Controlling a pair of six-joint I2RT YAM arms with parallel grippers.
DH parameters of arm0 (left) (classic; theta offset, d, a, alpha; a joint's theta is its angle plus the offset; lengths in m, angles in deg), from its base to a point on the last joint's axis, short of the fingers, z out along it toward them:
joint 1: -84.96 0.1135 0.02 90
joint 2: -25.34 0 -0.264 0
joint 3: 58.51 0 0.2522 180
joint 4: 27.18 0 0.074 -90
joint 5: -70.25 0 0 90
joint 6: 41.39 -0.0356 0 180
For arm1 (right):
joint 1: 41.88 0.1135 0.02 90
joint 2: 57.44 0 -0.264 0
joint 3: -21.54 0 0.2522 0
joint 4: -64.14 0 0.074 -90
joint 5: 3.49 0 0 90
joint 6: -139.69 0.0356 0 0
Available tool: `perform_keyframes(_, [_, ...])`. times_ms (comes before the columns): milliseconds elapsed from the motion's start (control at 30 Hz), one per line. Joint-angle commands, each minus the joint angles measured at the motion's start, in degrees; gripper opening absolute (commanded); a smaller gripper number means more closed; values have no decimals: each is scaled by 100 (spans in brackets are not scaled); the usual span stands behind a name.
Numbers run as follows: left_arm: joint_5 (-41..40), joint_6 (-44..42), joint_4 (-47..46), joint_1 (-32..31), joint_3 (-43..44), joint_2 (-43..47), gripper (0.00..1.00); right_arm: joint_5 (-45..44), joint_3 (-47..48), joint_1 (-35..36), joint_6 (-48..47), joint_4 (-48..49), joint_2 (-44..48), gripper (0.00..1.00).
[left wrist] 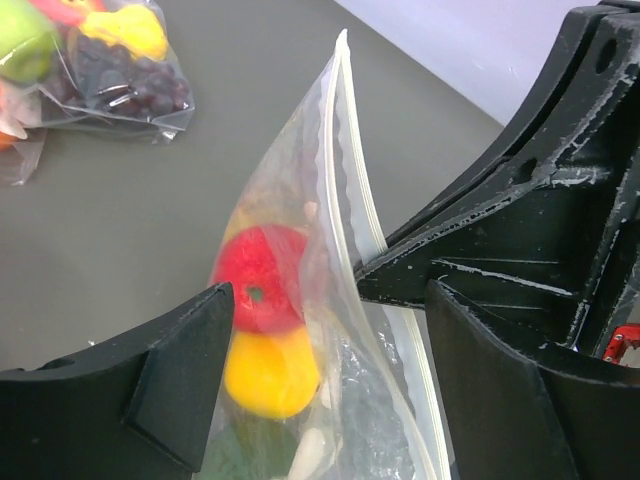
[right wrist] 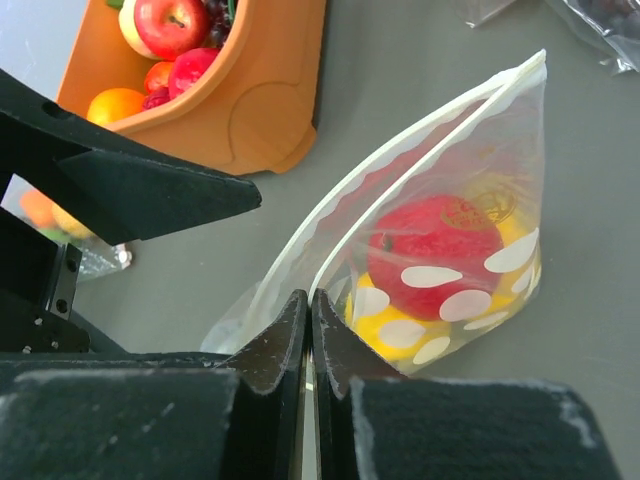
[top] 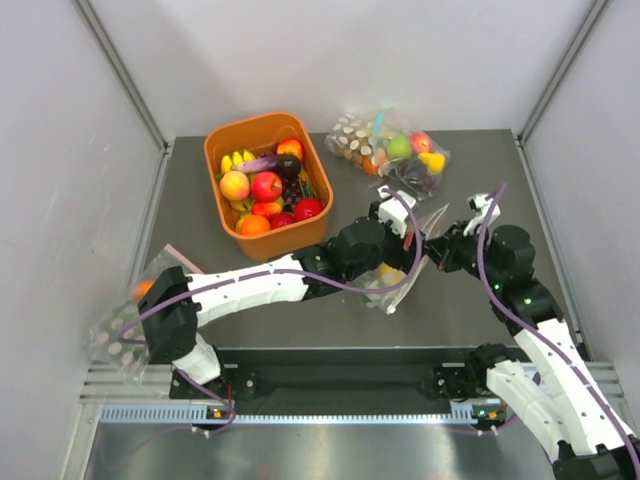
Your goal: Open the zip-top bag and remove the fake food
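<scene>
The zip-top bag (top: pixel 393 285) hangs upright between my two grippers at mid table. Its mouth gapes, with the two zip strips apart in the right wrist view (right wrist: pixel 430 140). The fake food lies in its bottom: a red fruit (right wrist: pixel 435 255) over a yellow one (right wrist: pixel 400 335), and something green below them in the left wrist view (left wrist: pixel 235 450). My right gripper (right wrist: pixel 311 300) is shut on one lip of the bag near the zip strip. My left gripper (left wrist: pixel 330 330) is open, its fingers on either side of the bag (left wrist: pixel 330 230), the left finger (left wrist: pixel 185 375) against the bag's side.
An orange basket (top: pixel 290 240) full of toy fruit stands at the back left of the grippers. A dotted bag with green apple and grapes (top: pixel 395 150) lies at the back. Another dotted bag with an orange fruit (top: pixel 125 320) lies at the table's left edge.
</scene>
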Motion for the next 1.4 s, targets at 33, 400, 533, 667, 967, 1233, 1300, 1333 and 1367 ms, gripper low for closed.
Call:
perform_keyframes(33, [-221,74,-44,55,197,-129,78,114,19,53,-74,-32,170,0])
perform_keyframes(400, [-388,-40,227,125,294,-296,1,1,72,45,-127,-164,258,0])
perform_keyframes(533, [-458,13,412,318,233,-147,0,-351,247,36,-232,-374,241,0])
perform_keyframes(667, [-747,-136,685,555,232,152,0,-492,659,-17,-373,-472,135,0])
perform_keyframes(967, [-968,-391,1598,977,285,767,0,-852,1346,-175,-681,-771,-111,0])
perform_keyframes(1233, [-1618,-453,2188,1030,110,838,0,-914,952,-219,-681,-701,-216,0])
perform_keyframes(1300, [-1514,-409,2153,1022,-66,829,0,-861,793,-210,-663,-613,-217,0])
perform_keyframes(1333, [-1400,-400,2109,1022,-110,829,0,-774,644,-219,-629,-560,-225,0])
perform_keyframes(1367, [-1294,-409,2048,1013,-171,820,0,-712,582,-210,-593,-508,-243,0])
